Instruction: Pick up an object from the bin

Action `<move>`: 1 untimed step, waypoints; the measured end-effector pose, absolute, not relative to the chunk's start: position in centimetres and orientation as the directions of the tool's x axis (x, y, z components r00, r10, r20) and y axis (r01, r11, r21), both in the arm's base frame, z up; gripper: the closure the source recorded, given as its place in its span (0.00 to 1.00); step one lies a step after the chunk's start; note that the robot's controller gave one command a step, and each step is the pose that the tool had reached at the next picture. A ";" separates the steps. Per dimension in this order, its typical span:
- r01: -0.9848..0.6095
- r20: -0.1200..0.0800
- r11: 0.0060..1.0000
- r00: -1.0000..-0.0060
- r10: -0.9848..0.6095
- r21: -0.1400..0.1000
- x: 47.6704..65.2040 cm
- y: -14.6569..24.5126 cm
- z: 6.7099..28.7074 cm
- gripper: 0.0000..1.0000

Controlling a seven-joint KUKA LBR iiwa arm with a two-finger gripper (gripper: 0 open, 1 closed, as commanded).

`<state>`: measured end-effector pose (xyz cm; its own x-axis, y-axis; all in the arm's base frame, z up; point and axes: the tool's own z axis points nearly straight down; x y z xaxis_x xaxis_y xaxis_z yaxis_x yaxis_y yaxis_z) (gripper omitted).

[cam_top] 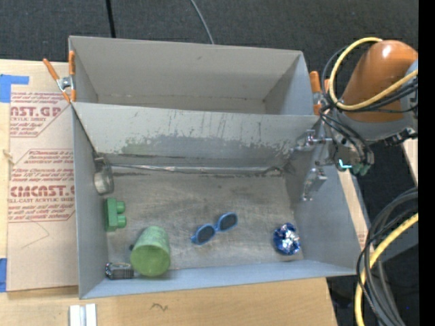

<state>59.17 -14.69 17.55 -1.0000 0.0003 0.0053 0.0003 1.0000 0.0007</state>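
Where the arm [378, 80] comes in from your right, its orange-capped wrist sits outside the right rim of the bin [190, 80], with yellow and black cables looped around it. The claw [310, 180] hangs down from it against the upper part of the bin's right inner wall. You cannot tell whether the claw is apart or together.

Nearest to it, you have a crumpled blue and white ball [287, 240] on the floor close to the front right corner. It lies below the claw in this view and apart from it. It is roundish, so it points no clear way.

Further left, near the middle of the front half, lie blue sunglasses [214, 227], well apart from the ball. Their long axis runs from front left to back right.

Left again, a green cup [151, 251] lies with its wider end toward the front wall. Just beside it, in the front left corner, is a small dark and silver thing [119, 270]. By the left wall you see a green block [114, 214], lying front to back. Behind it is a small silver round piece [102, 181].
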 end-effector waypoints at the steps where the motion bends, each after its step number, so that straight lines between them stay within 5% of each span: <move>1: -0.094 0.010 0.996 -0.996 -0.094 0.006 54.0 -7.3 8.1 0.00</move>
<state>53.97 -7.35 8.09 -0.9955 -0.0937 0.0097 -0.0937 0.9956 0.0058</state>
